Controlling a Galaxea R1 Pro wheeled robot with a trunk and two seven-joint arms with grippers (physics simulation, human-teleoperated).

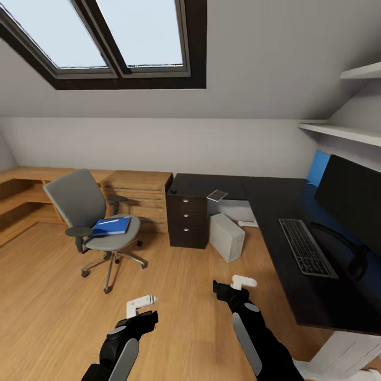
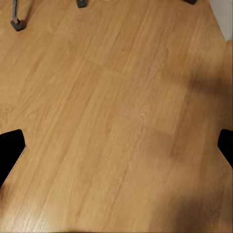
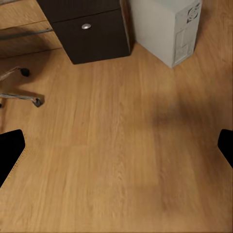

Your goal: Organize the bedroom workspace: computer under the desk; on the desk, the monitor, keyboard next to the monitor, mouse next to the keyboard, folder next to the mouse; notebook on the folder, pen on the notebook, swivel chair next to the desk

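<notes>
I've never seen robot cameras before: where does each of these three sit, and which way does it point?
Head view: on the head, looking down at swivel chair, desk, both forearms.
Left wrist view: on the left arm, facing floor; dark fingertips at the edges.
Right wrist view: on the right arm, facing computer.
Head and right wrist views share the computer.

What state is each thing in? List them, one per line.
Swivel chair: upright, away from the desk.
Folder: flat on the chair seat.
Computer: upright on the floor.
Keyboard: flat on the desk.
Monitor: upright, screen dark.
Left gripper: open.
Right gripper: open.
</notes>
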